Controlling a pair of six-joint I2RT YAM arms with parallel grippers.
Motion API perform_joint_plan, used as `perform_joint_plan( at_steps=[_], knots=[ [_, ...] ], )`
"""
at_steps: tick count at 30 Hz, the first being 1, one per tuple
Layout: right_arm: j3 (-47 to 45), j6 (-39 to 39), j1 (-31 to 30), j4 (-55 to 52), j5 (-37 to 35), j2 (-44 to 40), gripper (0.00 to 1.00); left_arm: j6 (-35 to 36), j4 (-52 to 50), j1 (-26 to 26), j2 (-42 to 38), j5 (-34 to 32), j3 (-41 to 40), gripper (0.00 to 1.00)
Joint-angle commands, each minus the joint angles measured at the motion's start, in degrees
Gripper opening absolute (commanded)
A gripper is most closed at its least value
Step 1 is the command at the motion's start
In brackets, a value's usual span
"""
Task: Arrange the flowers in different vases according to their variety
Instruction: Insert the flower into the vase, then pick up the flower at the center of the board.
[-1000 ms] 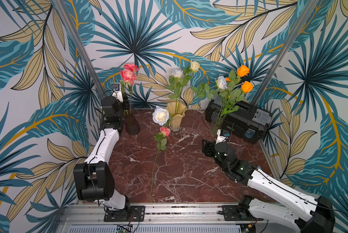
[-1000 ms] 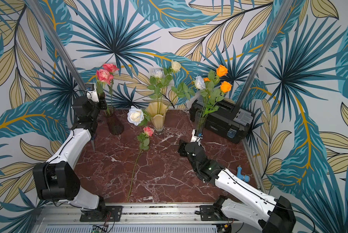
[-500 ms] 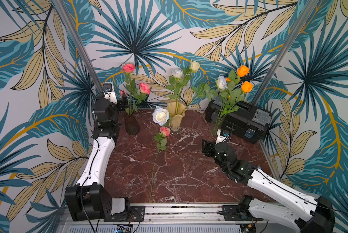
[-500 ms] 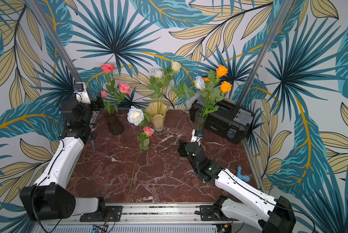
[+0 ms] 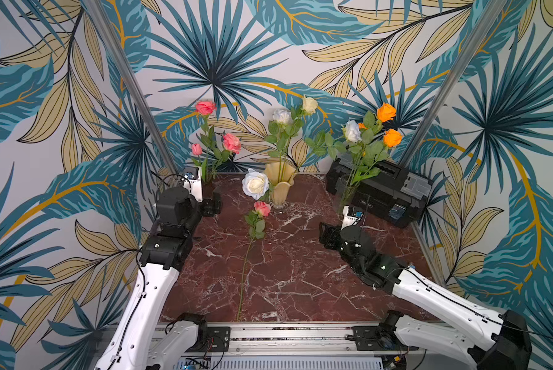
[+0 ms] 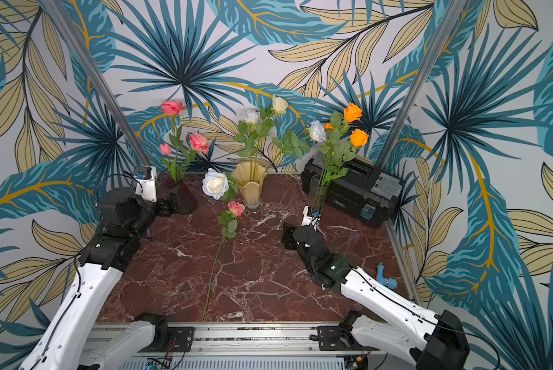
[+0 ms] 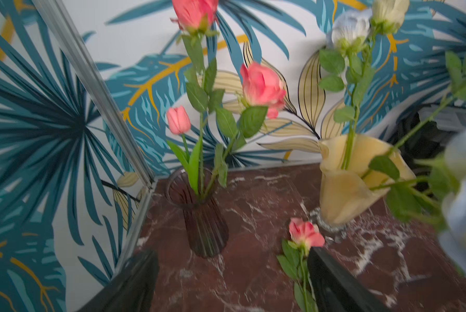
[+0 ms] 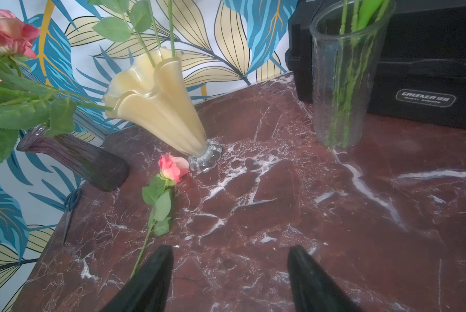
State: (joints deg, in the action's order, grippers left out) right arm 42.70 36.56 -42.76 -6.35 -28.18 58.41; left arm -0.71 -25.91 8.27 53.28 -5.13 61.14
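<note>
One pink green-stemmed artificial rose (image 5: 262, 208) is lying unvased mid-frame, other flowers (image 5: 385, 112) standing in vases (image 5: 280, 189); left gripper (image 7: 229, 252) and right gripper (image 8: 230, 248) are gaping, empty.

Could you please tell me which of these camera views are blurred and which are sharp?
Left wrist view: smeared throughout, worst on the pink rose leaning from the dark vase and on the white flower close to the lens. Right wrist view: crisp, the toolbox label is legible. Both top views: sharp and evenly lit, with no strong glare on the table.
</note>
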Motion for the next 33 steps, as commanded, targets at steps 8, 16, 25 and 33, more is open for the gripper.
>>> perform_joint_plan(
  at_steps=[8, 16, 25, 33],
  knots=[
    [-2.0, 0.9, -0.2, -1.4, 0.0, -2.6, 0.71, -8.9, -17.2, 2.3, -5.3, 1.2, -9.3, 0.9],
    [-2.3, 1.6, -0.3, -1.7, -0.2, -3.1, 0.72, -13.7, -19.4, 4.2, 1.4, 5.5, -10.6, 0.9],
    [-2.6, 1.7, -0.2, -2.2, -0.2, -3.0, 0.72, -17.9, -18.9, 9.6, 8.8, 7.3, -11.9, 0.88],
    [-3.3, 2.2, -0.2, -1.9, -0.4, -3.3, 0.72, -20.5, -17.0, 15.6, 15.7, 4.8, -13.1, 0.85]
  ],
)
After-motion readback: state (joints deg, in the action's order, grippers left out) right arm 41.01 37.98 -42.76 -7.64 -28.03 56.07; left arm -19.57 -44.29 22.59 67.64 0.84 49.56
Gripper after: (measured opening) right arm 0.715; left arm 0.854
